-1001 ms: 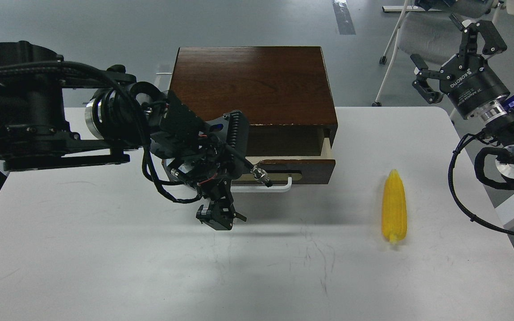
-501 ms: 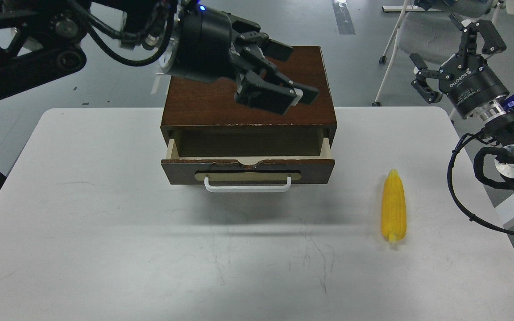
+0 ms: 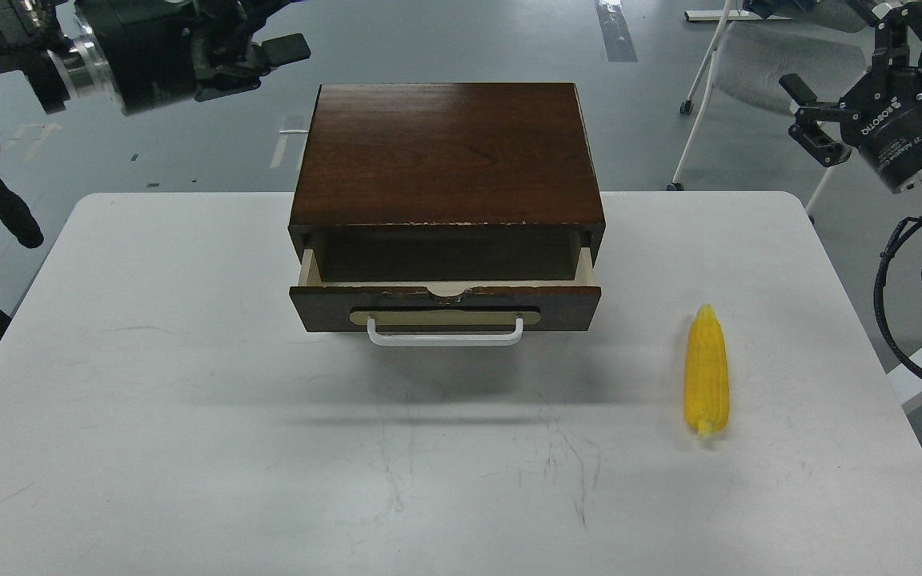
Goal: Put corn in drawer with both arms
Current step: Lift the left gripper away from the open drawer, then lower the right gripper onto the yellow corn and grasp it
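Since half a second ago, my left gripper [image 3: 269,36] has swung away from above the wooden box [image 3: 445,152] and is now hanging high at the upper left, out past the back edge of the surface [image 3: 189,448]. My right gripper [image 3: 853,56] has also lifted and shifted toward the upper right corner. Neither the corn nor the drawer has moved.

I am holding nothing in either gripper. My left gripper is pointing rightward, and its fingers are partly cut off by the top edge, so I cannot tell whether they are spread or together. My right gripper is standing with its fingers clearly spread apart, empty, off beyond the right rear corner of the surface.

The corn [image 3: 707,372] is lying flat on the white surface, to the right of the drawer [image 3: 445,300] and a little nearer to me, with its pointed tip facing away from me and its blunt end toward me. It is sitting apart from the drawer front, not touching it. It is lying well below and to the left of my right gripper, and far across from my left gripper.

The drawer is standing pulled partway out of the box, showing pale side walls and a dark interior. Its white handle [image 3: 445,332] is facing me.
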Tool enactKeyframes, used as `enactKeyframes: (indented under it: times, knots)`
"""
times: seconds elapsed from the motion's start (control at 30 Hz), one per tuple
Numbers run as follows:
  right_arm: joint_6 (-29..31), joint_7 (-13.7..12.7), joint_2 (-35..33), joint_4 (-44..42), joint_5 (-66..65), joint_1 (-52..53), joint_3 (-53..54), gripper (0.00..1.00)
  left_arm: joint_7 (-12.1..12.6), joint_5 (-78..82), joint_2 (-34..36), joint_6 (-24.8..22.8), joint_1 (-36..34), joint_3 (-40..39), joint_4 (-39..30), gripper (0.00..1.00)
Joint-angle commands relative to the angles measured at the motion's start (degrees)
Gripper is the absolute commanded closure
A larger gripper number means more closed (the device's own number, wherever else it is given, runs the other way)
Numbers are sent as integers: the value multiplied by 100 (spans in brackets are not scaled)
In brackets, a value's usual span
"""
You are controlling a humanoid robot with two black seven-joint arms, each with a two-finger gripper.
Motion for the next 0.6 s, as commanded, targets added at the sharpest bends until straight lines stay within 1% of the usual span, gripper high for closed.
enactKeyframes:
  times: [0.0, 0.07, 0.13, 0.17, 0.2, 0.23, 0.27, 0.33, 0.37, 0.4, 0.43, 0.47, 0.53, 0.57]
  knots:
    - [0, 0, -351, 178, -564, 225, -252, 0, -283, -1242, -43, 141, 339, -15, 551, 2]
    - [0, 0, -711, 388, -1038, 418, -506, 0, -572, -1558, -148, 132, 610, -24, 1006, 2]
    - [0, 0, -879, 520, -1338, 524, -656, 0, -688, -1647, -236, 132, 734, -24, 1271, 2]
    - [0, 0, -1054, 643, -1713, 655, -796, 0, -793, -1743, -315, 89, 883, -67, 1542, 2]
    - [0, 0, -1142, 714, -1917, 726, -867, 0, -846, -1814, -351, 71, 962, -94, 1675, 2]
    - [0, 0, -1326, 854, -2398, 875, -1016, 0, -890, -1971, -421, 45, 1129, -190, 1886, 2]
    - [0, 0, -1502, 1003, -2933, 1033, -1165, 0, -890, -2112, -482, 18, 1287, -313, 2053, 2]
    - [0, 0, -1687, 1127, -3751, 1305, -1446, 0, -890, -2166, -518, -26, 1463, -541, 2142, 2]
    - [0, 0, -1688, 1128, -3756, 1307, -1448, 0, -890, -2166, -518, -26, 1464, -542, 2143, 2]
    - [0, 0, -1706, 1136, -4296, 1577, -1683, 0, -882, -2157, -518, -43, 1551, -673, 2143, 2]
    - [0, 0, -1662, 1119, -4788, 1927, -2059, 0, -882, -2148, -527, -70, 1604, -779, 2134, 2]
    - [0, 0, -1618, 1110, -4976, 2122, -2289, 0, -873, -2148, -527, -96, 1622, -823, 2134, 2]
    - [0, 0, -1224, 1040, -5259, 3025, -3455, 0, -864, -2148, -570, -210, 1622, -911, 2125, 2]
    - [0, 0, -1222, 1040, -5259, 3029, -3461, 0, -864, -2148, -571, -210, 1622, -912, 2125, 2]
